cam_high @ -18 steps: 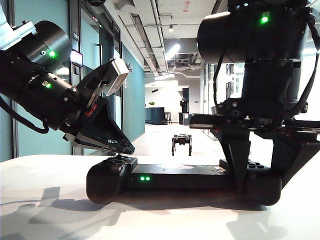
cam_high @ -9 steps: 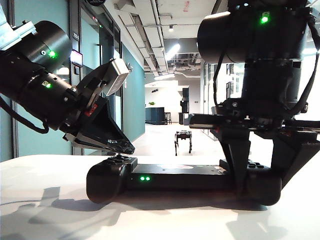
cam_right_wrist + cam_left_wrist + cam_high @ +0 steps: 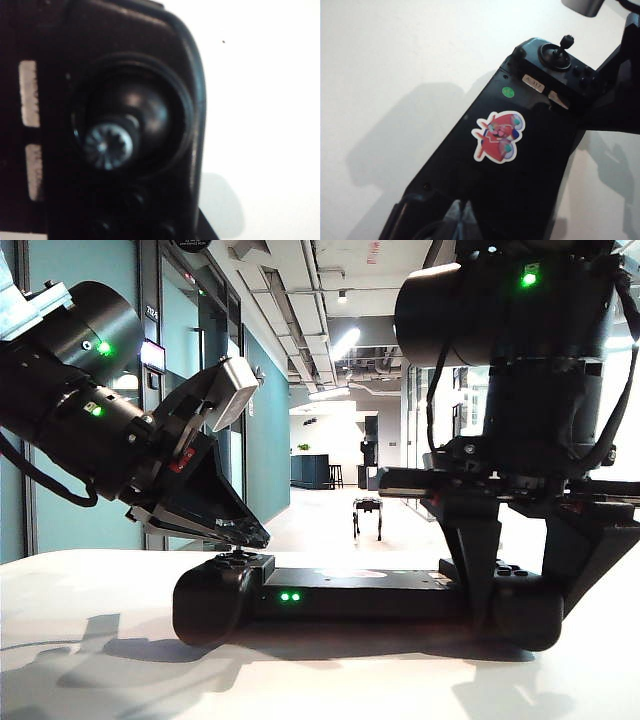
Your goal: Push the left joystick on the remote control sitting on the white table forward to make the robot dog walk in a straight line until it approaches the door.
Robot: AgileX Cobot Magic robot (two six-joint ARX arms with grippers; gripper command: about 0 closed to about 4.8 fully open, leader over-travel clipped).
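Observation:
The black remote control [image 3: 350,592] lies on the white table [image 3: 90,640], its twin green lights [image 3: 290,596] facing me. My left gripper [image 3: 255,536] is shut, and its pointed tip rests on the left joystick [image 3: 238,554]. In the left wrist view the shut fingertips [image 3: 461,217] lie over the remote control [image 3: 495,190], hiding that stick. My right gripper [image 3: 520,618] straddles the remote's other handle, with a finger [image 3: 472,570] pressed on each side. The small robot dog [image 3: 367,515] stands far down the corridor.
The other thumbstick [image 3: 565,46] stands untouched, and it [image 3: 107,145] fills the right wrist view. A red-white sticker [image 3: 497,136] marks the remote's middle. Teal walls and doors [image 3: 150,370] line the corridor's left side, with glass panels on the right.
The robot dog has walked farther away down the corridor and looks smaller. Both arms and the remote control have stayed still.

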